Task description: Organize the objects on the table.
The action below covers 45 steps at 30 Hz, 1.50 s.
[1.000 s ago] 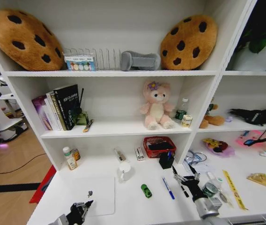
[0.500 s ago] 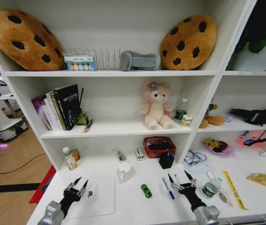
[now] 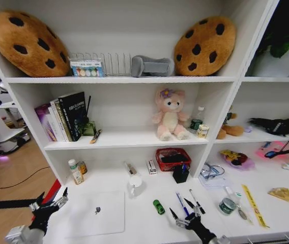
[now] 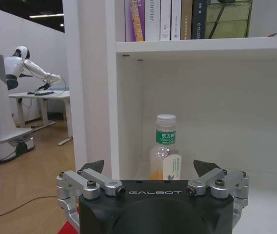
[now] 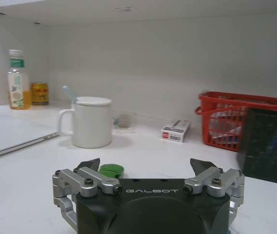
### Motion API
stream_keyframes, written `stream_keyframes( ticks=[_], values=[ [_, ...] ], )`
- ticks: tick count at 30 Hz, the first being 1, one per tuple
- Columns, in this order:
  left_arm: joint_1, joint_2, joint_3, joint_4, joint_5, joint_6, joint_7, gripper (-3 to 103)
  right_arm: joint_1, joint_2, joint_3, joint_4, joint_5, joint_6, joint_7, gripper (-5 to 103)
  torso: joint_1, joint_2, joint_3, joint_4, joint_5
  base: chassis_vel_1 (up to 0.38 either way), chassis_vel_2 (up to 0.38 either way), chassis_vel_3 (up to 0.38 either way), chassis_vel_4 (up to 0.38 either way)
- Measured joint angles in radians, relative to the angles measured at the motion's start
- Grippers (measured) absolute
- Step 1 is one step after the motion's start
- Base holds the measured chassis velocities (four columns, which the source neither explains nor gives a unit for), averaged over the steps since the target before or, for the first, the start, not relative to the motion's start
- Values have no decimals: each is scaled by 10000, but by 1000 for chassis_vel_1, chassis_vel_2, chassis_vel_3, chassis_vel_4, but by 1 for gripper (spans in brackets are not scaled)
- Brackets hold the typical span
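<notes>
- While the left gripper (image 3: 50,202) hovers off the long white surface's (image 3: 144,223) left edge, jaws spread, the slim silver-white laptop (image 3: 96,213) lies closed there
- The right gripper (image 3: 184,216), jaws spread, hovers near the tiny green toy car (image 3: 159,206), blue pen (image 3: 181,202) and black pen (image 3: 197,203)

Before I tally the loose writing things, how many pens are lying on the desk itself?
2. A blue pen lies right of the green toy car, and a black pen lies just right of it, ahead of the right gripper. More may sit hidden in the black holder.

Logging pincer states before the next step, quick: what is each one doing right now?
Left pincer: open, holding nothing, at the table's left front corner.
Right pincer: open, holding nothing, near the pens.
</notes>
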Motion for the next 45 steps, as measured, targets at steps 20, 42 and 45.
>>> stream_keyframes(
  ticks=[20,42,45],
  values=[
    [31,-194,1027,-493,1049,170,-214,100,2201,313,-1863,-1905,212,60,-514,100,0,0,0,-9,0,0,0,0,0],
    [-44,-257,1332,-639,1058,197,-320,100,2175,434,-1999,-1675,86,-168,15,52,0,0,0,-6,0,0,0,0,0],
    [-45,-286,1331,-575,1056,155,-322,100,2135,507,-1987,-1636,11,-177,43,41,0,-1,0,-7,0,0,0,0,0]
  ],
)
